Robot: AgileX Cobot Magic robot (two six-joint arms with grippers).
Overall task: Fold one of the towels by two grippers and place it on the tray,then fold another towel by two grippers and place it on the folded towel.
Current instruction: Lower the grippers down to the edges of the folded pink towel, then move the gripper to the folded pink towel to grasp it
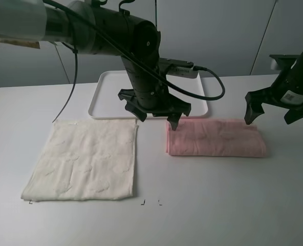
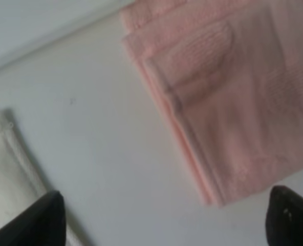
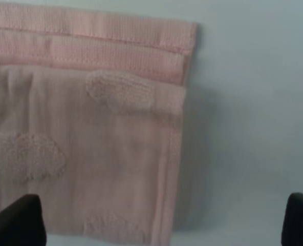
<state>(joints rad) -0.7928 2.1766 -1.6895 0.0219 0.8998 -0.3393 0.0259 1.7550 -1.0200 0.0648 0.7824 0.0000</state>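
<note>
Folded pink towel [image 1: 218, 138], left tool [image 1: 157, 121], right tool [image 1: 268, 120] at its ends — both spread apart

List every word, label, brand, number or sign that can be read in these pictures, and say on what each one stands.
Readable text: none in any view.
Too small to read: dark print on the white sticker on the right arm.
Not letters: the small dark marks on the table, only short corner strokes.
No print visible: pink towel, cream towel, tray.
</note>
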